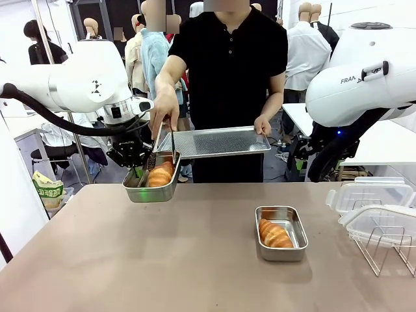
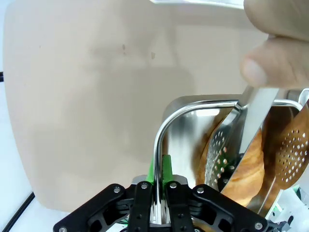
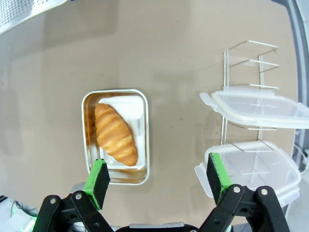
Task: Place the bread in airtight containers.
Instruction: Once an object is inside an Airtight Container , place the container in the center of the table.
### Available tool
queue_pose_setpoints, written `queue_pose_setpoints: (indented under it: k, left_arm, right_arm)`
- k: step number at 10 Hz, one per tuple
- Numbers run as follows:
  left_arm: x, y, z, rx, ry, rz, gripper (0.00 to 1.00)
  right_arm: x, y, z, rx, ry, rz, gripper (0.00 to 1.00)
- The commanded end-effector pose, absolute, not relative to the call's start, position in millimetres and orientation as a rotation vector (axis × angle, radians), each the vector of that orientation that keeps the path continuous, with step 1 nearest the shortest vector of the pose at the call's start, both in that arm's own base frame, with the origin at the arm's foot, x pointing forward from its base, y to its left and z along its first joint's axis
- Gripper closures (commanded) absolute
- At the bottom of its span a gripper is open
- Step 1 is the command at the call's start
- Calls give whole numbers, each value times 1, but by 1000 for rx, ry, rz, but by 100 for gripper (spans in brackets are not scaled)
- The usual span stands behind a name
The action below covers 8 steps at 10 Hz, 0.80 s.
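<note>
**Left claw.** The left gripper (image 1: 136, 170) (image 2: 160, 166) is fully closed, its green pads pinching the rim of a small rectangular stainless-steel tin (image 1: 151, 194) (image 2: 193, 104). On the front view this tin sits at about 10 o'clock from the middle of the brown table (image 1: 162, 266), near the far edge. Its base is held clear of the tabletop.

**Person.** One of the person's hands (image 1: 164, 104) (image 2: 280, 43) works perforated metal tongs (image 1: 161, 142) (image 2: 217, 154) down into the held tin. The tongs are against a glossy golden-brown croissant roll (image 1: 160, 177) (image 2: 248, 169) that is already inside the tin walls. The other hand (image 1: 262, 125) holds a flat mesh metal tray (image 1: 218, 141) at 12 o'clock, above the table's far edge. No bread can be seen on the tray.

**Right claw.** The right gripper (image 3: 157, 166) stands wide open and holds nothing. It hangs above a second, matching steel tin (image 1: 281, 253) (image 3: 145, 125), which stands on the table at about 4 o'clock. This tin contains one croissant roll (image 1: 275, 234) (image 3: 116, 134) lying flat.

**Lids.** Two clear plastic white-rimmed lids (image 1: 369, 194) (image 3: 260, 108) rest on a wire rack (image 1: 383, 250) (image 3: 246, 53) at 3 o'clock, well apart from both tins.

**Progress.** Judged well advanced:
- Done: each tin has bread in it.
- Outstanding: the tongs must release and come out, the held tin must be set down, and both tins are not yet lidded. Until the lids go on, neither container is airtight.
</note>
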<state>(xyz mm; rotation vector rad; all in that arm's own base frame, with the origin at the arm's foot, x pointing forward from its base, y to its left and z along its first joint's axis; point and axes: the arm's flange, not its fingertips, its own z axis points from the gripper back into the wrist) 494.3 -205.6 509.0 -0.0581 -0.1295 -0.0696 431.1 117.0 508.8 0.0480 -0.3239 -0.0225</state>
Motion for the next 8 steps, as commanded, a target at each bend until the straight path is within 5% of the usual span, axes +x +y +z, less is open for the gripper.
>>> queue_pose_setpoints:
  k: [1, 8]
  left_arm:
    - [494, -204, 513, -61, -136, -66, 100]
    - [494, -204, 513, -61, -136, -66, 100]
  right_arm:
    - [432, 116, 509, 36, -322, -21, 0]
    - [432, 116, 509, 36, -322, -21, 0]
